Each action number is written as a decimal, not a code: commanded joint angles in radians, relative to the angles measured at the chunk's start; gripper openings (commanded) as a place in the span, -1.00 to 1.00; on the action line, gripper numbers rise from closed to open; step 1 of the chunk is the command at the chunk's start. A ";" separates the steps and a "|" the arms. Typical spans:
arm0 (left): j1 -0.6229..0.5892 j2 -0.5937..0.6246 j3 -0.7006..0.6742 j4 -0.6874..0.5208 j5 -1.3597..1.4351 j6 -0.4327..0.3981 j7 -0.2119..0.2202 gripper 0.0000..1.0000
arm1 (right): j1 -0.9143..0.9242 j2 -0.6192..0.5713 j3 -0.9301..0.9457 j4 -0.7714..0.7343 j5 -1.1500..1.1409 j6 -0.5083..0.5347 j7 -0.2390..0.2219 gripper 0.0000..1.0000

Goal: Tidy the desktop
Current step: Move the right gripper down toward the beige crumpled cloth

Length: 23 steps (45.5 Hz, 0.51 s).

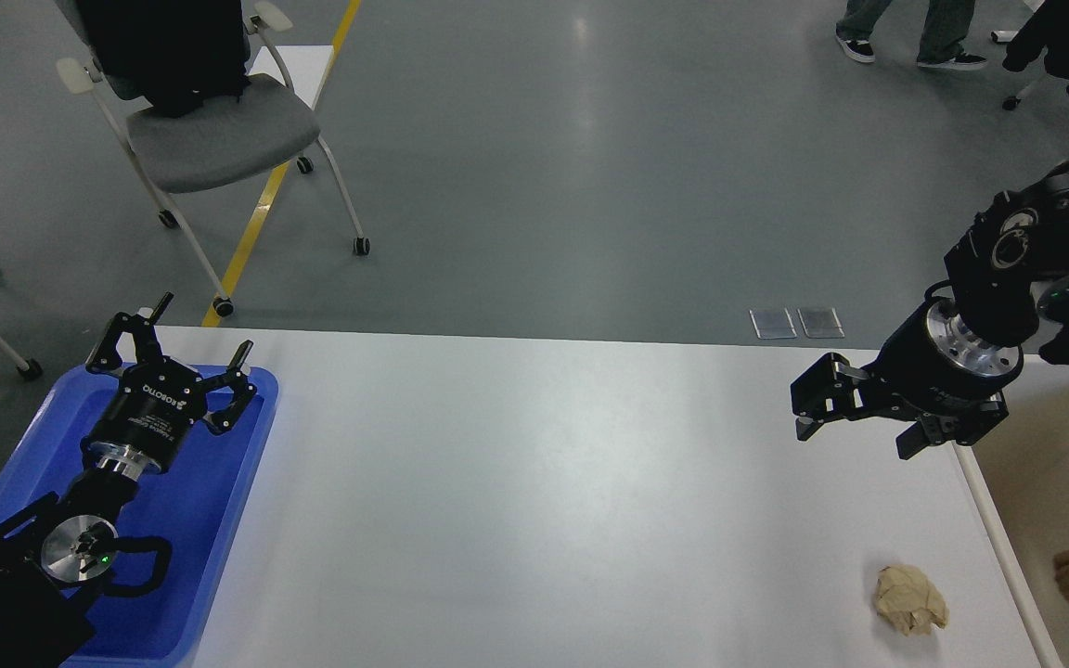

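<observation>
While a crumpled paper ball (909, 601) waits near the front right corner of the desktop (544, 501), the robot's two arms hang idle at either side.

Spread wide and holding nothing, the left gripper (184, 345) hovers over the far end of a blue tray (219, 520) at the table's left edge, probably parked there to keep the white surface free. The right gripper (855, 422), fingers parted and equally empty, points downward above the far right of the tabletop, well behind the brownish wad (the only litter in sight). A beige bin (1045, 464) sits just off the right edge, a likely destination, so the right arm looks best placed to reach down and collect it.
</observation>
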<state>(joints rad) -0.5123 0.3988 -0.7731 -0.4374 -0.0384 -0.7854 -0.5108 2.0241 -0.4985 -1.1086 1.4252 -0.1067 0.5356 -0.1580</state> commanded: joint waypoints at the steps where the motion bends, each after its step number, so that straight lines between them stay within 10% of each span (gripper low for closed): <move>1: 0.000 0.000 0.000 0.000 0.002 0.000 0.000 0.98 | -0.008 -0.020 0.001 0.000 -0.004 -0.014 0.000 1.00; 23: 0.000 0.000 0.000 -0.001 0.003 0.000 0.000 0.98 | -0.008 -0.057 0.010 -0.008 -0.007 -0.034 0.000 1.00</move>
<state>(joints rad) -0.5129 0.3996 -0.7727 -0.4373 -0.0349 -0.7854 -0.5103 2.0164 -0.5476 -1.1049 1.4249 -0.1113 0.5215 -0.1580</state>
